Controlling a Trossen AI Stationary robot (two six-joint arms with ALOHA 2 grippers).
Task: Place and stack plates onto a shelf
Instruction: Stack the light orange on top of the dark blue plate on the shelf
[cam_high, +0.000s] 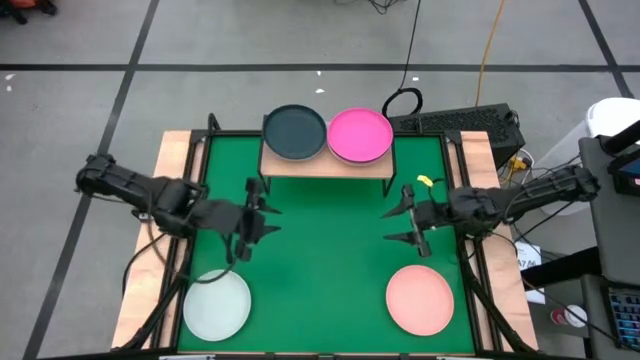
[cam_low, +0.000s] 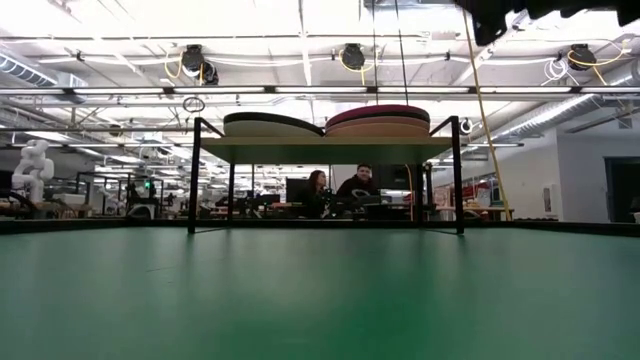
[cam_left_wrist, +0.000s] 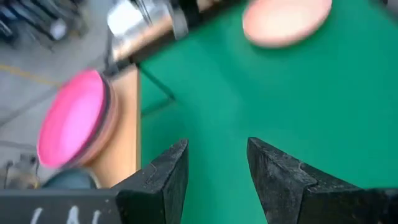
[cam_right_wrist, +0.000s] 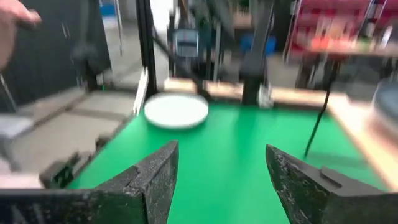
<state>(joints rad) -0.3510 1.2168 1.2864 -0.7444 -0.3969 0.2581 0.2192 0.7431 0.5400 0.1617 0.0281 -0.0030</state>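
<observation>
The shelf (cam_high: 326, 164), a light wooden board on thin black legs, stands at the far middle of the green mat. On it sit a stack topped by a dark teal-grey plate (cam_high: 295, 131) and a stack topped by a bright magenta plate (cam_high: 359, 134). A pale mint-white plate (cam_high: 216, 304) lies flat at the near left of the mat, a salmon plate (cam_high: 420, 299) at the near right. My left gripper (cam_high: 262, 209) is open and holds nothing, left of the mat's middle. My right gripper (cam_high: 398, 224) is open and holds nothing, right of the middle. Both hover above the mat.
The green mat (cam_high: 330, 260) between the grippers and the two near plates is bare. A large black case and cables lie beyond the table's far right corner. People sit in the room behind the shelf (cam_low: 340, 190).
</observation>
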